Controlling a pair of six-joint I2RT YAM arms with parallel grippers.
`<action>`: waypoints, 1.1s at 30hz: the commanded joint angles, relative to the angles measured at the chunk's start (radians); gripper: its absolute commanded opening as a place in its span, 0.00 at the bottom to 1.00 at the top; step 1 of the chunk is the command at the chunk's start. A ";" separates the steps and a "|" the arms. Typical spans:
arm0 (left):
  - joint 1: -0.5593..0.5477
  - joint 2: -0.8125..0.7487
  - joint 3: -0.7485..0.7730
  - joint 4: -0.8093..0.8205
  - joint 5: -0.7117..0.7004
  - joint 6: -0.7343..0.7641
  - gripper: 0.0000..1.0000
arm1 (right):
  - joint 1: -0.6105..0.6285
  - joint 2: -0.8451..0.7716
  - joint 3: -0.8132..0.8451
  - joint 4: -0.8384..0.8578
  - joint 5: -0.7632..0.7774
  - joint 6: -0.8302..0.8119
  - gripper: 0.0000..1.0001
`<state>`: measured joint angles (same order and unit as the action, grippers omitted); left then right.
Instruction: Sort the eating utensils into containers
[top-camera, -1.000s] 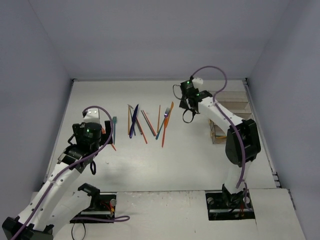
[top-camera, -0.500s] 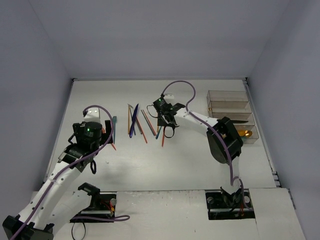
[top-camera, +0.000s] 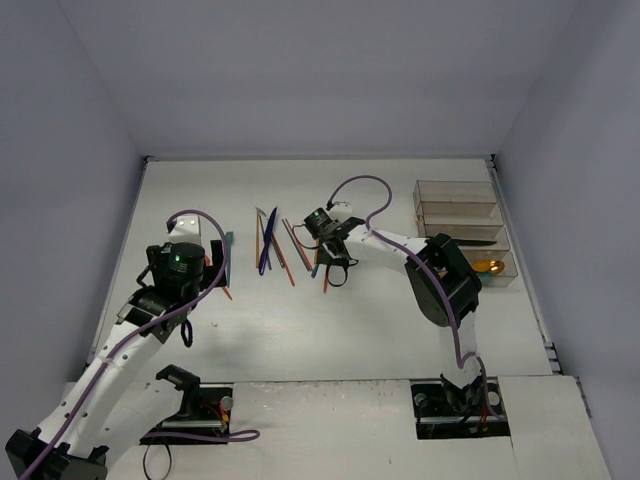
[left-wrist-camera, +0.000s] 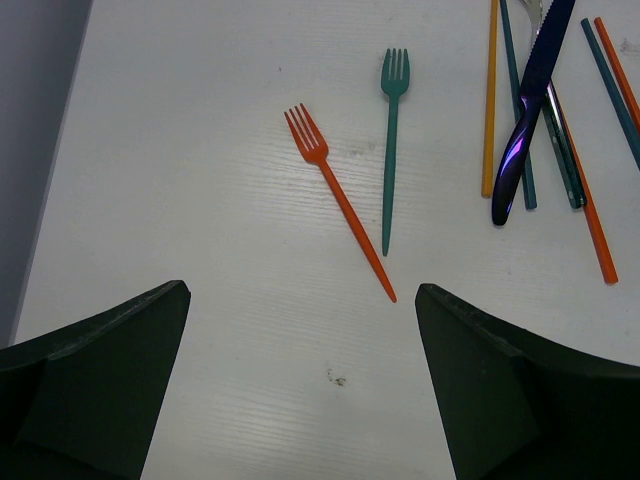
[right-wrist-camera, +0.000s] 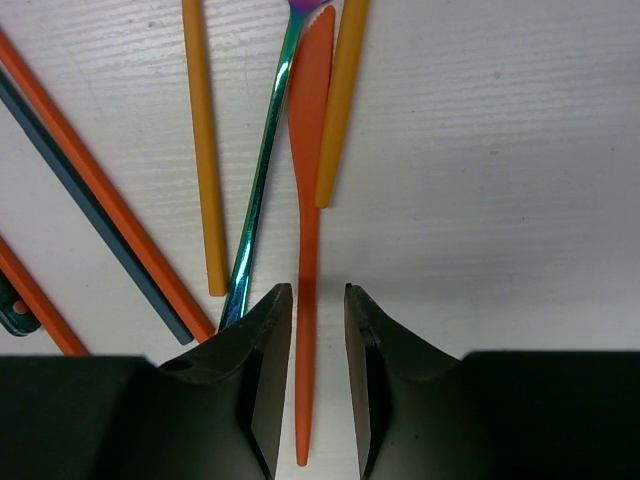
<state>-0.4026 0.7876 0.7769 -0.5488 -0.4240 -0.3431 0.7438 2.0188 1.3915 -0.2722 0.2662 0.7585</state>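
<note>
while hovering low over the desk (top-camera: 380, 330), straddles one orange knife (right-wrist-camera: 305, 230) with the right claw (right-wrist-camera: 317, 310), narrowly parted, handle in the gap, nothing clamped. lies lengthwise along that gap, blade pointing away from the wrist. spreads the left claw (left-wrist-camera: 300, 290) wide, empty, above one orange fork (left-wrist-camera: 335, 195) and one teal fork (left-wrist-camera: 389, 160), tines pointing away. shows four containers (top-camera: 455, 186) at far right.

Lab: white table (top-camera: 300, 330), bare walls (top-camera: 300, 80)
</note>
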 joint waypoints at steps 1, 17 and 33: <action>0.007 0.005 0.039 0.035 -0.007 0.004 0.96 | 0.017 0.012 -0.014 0.005 0.044 0.045 0.24; 0.007 -0.005 0.039 0.034 -0.012 0.007 0.95 | 0.130 -0.112 -0.236 -0.039 -0.026 0.095 0.00; 0.007 0.001 0.041 0.035 -0.013 0.006 0.95 | 0.089 -0.579 -0.267 -0.093 0.091 0.135 0.00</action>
<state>-0.4026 0.7864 0.7769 -0.5484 -0.4236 -0.3428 0.9347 1.5843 1.0541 -0.3334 0.2310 0.8611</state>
